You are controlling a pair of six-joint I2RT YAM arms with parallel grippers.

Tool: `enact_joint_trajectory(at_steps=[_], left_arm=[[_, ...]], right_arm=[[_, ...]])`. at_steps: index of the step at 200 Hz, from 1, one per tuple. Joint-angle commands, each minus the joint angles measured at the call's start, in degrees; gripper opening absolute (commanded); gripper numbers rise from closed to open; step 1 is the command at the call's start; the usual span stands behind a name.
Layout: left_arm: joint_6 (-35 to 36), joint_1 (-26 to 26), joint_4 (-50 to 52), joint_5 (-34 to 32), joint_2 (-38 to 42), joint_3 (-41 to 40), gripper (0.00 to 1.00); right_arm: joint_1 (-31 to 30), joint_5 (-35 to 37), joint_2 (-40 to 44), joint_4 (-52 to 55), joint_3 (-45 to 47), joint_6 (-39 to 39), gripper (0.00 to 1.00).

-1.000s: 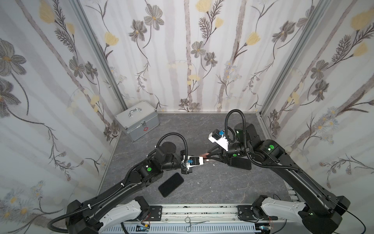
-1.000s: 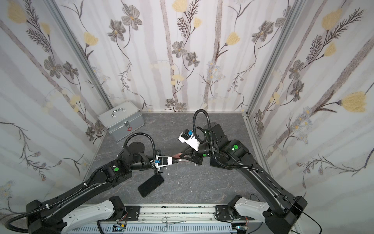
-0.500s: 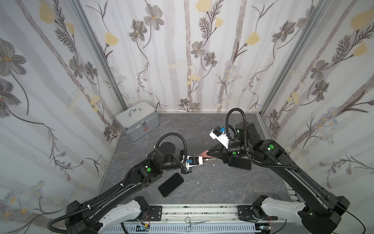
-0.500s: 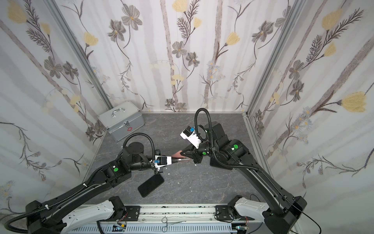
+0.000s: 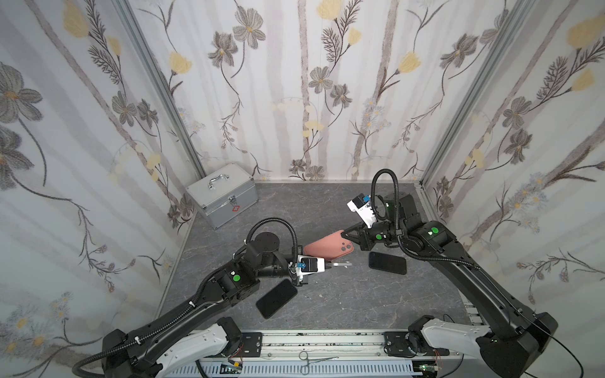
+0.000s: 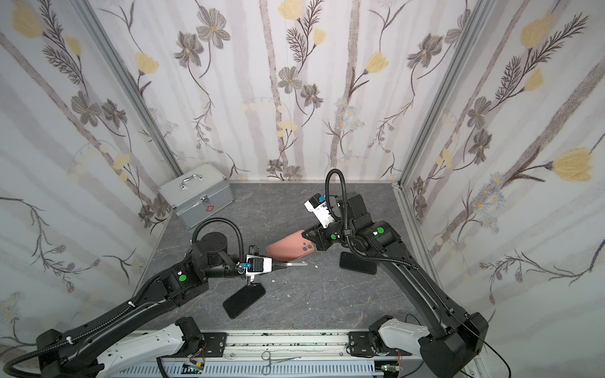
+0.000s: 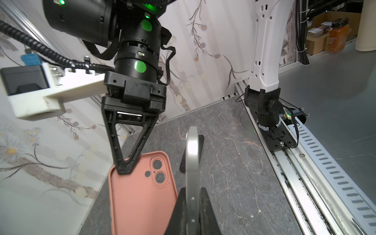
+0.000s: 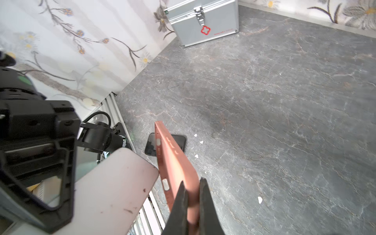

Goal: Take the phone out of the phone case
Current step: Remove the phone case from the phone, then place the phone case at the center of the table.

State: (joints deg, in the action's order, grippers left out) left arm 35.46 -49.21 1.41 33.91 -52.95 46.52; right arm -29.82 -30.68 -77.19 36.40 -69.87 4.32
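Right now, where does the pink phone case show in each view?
In a top view: pink phone case mid-table, between both arms.
In a top view: same place.
Left wrist: its inside faces the camera, right gripper on its corner.
Right wrist: edge-on, in the jaws.
Shared landmark: the silver phone beside it.

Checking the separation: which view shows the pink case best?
The left wrist view: the pink case shows its inside and lens holes face-on, the right end effector pinching a corner. The right wrist view shows it edge-on; both top views show it small.
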Motion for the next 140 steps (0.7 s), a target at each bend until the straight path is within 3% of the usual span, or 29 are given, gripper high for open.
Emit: enact_joint_trajectory(at_steps=[1, 23, 76, 113, 140], left_arm=[[-12.15, 0.52, -8.45, -9.66, 0.98, -0.65, 0.00], [-24.74, 1.83, -14.85, -17.91, 2.72, -3.77, 0.00], [-45.37, 10.08, -17.58, -21.11, 3.43, -8.93, 0.00], [-52.51, 16.64, -13.90, -17.36, -1.26, -8.92, 0.00], [-53.30, 17.56, -13.18, -16.46, -4.93, -8.61, 0.00]], right_arm=[[2.33, 5.45, 1.75, -6.56, 4.13, 4.06, 0.00], [5.12, 4.89, 3.56, -12.04, 10.42, 6.74, 0.00], [5.19, -2.00, -6.36, -7.31, 10.55, -2.85, 0.00], [3.30, 0.33, -18.03, 0.26, 5.73, -10.53, 0.00], [1.30, 5.65, -23.13, 0.56, 3.68, -13.17, 0.00]])
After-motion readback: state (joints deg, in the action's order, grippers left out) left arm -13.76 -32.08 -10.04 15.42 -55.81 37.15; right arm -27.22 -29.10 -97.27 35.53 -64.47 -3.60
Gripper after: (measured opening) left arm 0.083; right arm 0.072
